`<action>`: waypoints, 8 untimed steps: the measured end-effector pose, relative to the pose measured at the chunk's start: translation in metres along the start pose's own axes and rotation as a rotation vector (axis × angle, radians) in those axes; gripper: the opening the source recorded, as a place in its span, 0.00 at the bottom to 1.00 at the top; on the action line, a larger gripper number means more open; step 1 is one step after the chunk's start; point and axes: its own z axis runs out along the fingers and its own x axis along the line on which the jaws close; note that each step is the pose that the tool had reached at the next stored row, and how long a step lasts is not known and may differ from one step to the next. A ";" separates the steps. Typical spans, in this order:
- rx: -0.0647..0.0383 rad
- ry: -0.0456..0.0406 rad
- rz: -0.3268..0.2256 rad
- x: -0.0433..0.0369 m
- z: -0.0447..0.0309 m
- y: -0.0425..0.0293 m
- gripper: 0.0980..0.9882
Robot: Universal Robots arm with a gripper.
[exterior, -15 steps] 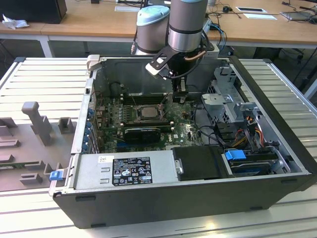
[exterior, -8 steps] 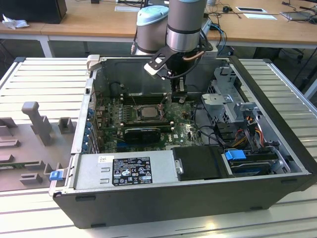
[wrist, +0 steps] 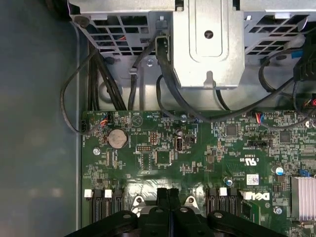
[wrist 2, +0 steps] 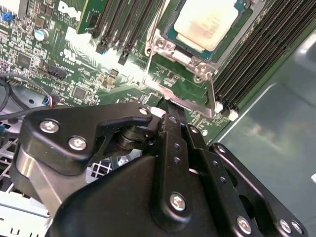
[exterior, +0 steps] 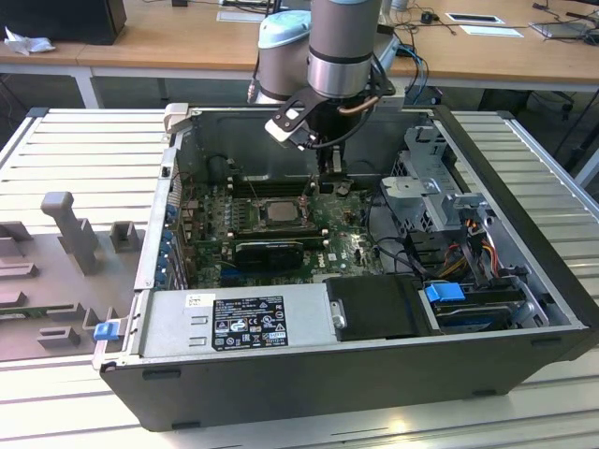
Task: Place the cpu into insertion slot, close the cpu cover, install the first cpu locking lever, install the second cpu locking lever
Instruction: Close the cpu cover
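At eight o'clock from my black end effector [exterior: 330, 176] in the exterior view, pinched narrow on nothing I can see, the small silvery-grey square cpu [exterior: 278, 211] sits in the dark metal-rimmed insertion slot [exterior: 251, 217]; light, stiff and fragile, I judge, so edges only.

Silver arm [exterior: 344, 47], pale-blue joint cap [exterior: 284, 28], black screw-studded gripper [wrist: 168, 192].

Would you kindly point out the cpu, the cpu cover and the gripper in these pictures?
the cpu [wrist 2: 205, 22], second wrist view, middle of its pale metal top.
the cpu cover [wrist 2: 180, 55], second wrist view, frame edge beside the chip.
the gripper [wrist: 168, 191], first wrist view, between its fingertips.
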 end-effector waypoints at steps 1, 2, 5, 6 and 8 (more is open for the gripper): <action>0.000 0.0000 0.000 0.0000 -0.0001 -0.0016 0.01; 0.000 0.0000 0.000 0.0000 -0.0003 -0.0040 0.01; 0.000 0.0002 0.000 0.0000 -0.0012 -0.0099 0.01; 0.000 0.0001 0.000 -0.0001 -0.0013 -0.0116 0.01; 0.000 0.0000 0.000 -0.0001 -0.0016 -0.0162 0.01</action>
